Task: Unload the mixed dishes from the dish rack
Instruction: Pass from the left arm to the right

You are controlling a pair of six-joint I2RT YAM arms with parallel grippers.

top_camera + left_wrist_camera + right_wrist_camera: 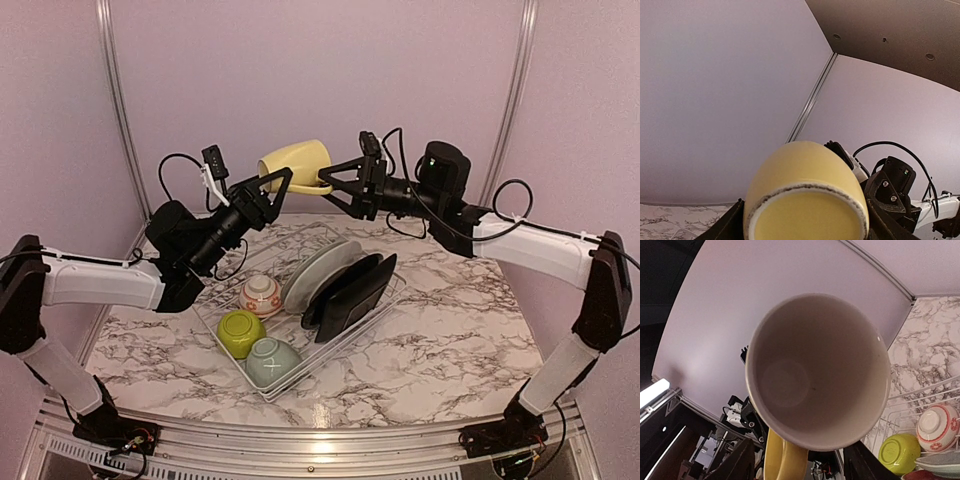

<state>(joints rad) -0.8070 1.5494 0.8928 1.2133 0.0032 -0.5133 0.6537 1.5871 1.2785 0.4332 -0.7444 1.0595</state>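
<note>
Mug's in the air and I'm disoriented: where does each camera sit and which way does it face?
Top external: fixed above and behind the bases, facing down over dish rack and marble table; both arms show, left end effector and right end effector at the pale yellow mug.
Left wrist: aimed up at the mug's base, wall behind; own fingers flank it, right arm beyond.
Right wrist: looks into the mug's mouth, lime-green bowl lower right; own fingers below.
All three share the mug.
</note>
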